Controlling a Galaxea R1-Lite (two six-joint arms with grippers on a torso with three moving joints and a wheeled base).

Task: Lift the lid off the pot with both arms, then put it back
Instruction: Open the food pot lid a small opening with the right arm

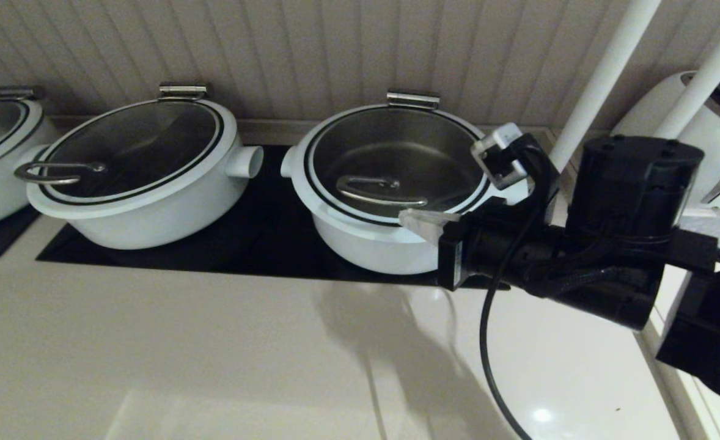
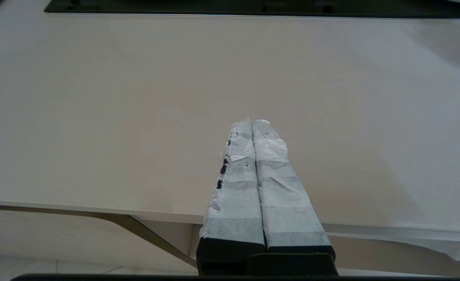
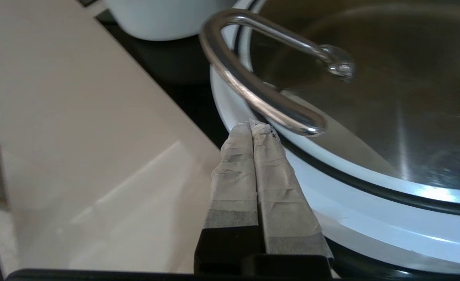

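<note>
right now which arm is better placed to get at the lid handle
Right. The right gripper, fingers shut, sits at the lid rim beside its steel handle on the pot. The left gripper, also shut, hangs over bare counter, out of the head view.

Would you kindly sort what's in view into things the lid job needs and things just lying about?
Job:
the lid
the pot
right hand, shut, at the lid's rim
left hand, shut, over bare counter

Lying about:
loop-handled pot
toaster
</note>
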